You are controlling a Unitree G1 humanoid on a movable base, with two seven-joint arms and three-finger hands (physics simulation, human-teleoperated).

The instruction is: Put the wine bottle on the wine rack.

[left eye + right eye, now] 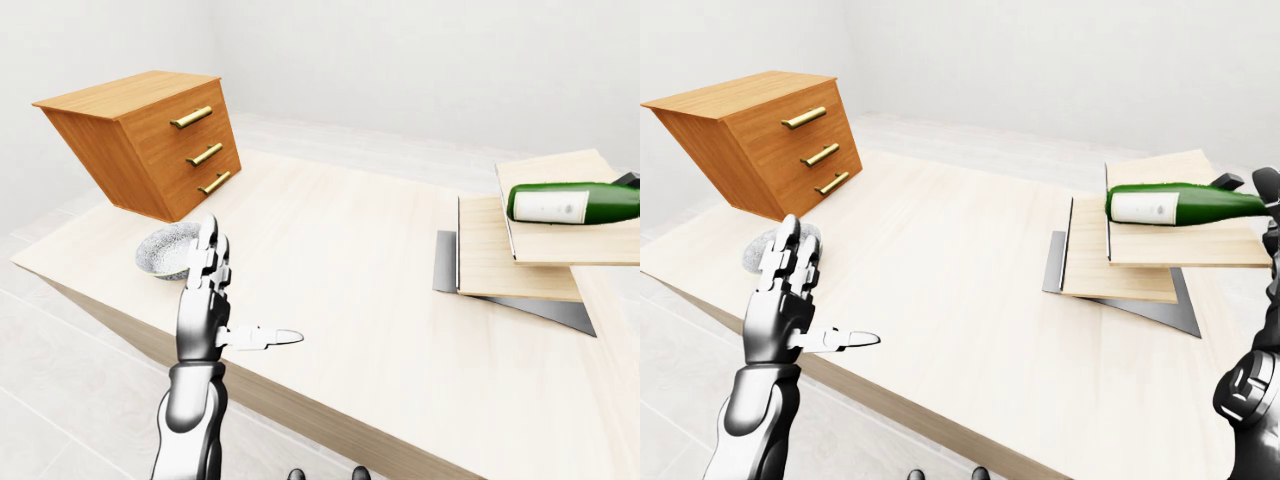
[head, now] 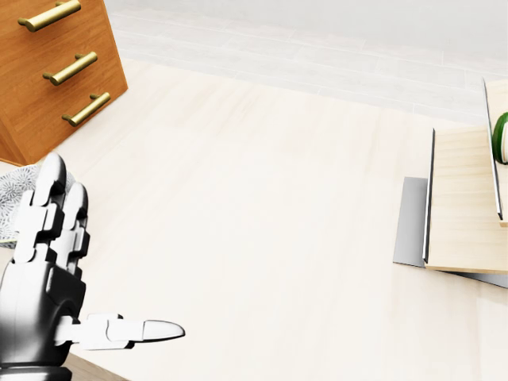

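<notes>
Pale bench [image 1: 330,260]; bottle [image 1: 1185,205] flat on rack [image 1: 1140,262]. Left hand [image 1: 205,315] spread, empty. Right hand [image 1: 1270,215] maybe gripping neck; cannot tell.

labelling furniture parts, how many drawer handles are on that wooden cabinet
3. All brass handles run down the slanted face of the wooden cabinet in the left-eye view: top handle, middle handle, bottom handle. Its other faces are hidden or bare.
</notes>
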